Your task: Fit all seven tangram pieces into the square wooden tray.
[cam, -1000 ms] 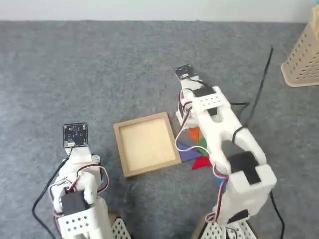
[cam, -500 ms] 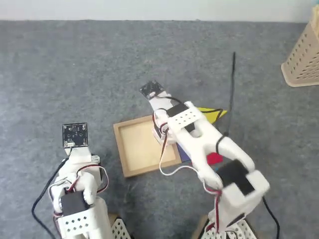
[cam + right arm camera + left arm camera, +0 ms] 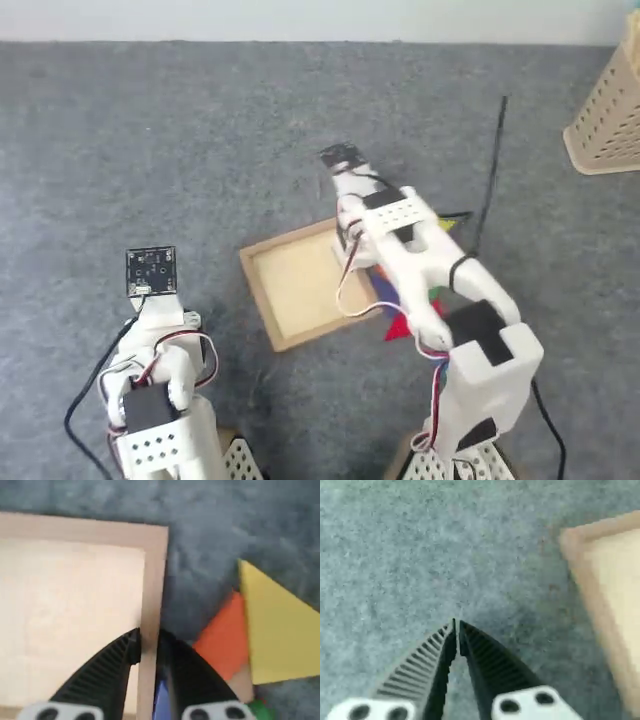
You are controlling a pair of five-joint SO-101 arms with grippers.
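Left arm (image 3: 152, 345) folded near base; left gripper (image 3: 456, 630) fingers pressed together. Right arm (image 3: 425, 255) extended; right gripper (image 3: 148, 640) pinching tray (image 3: 154, 575) wall.

right gripper (image 3: 148, 639) swung back, tray (image 3: 260, 298) shifted, rotated

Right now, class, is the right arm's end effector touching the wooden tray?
Touching. The right wrist view shows the right end effector clamped on the rim of the wooden tray, one finger pressed against each side of it.
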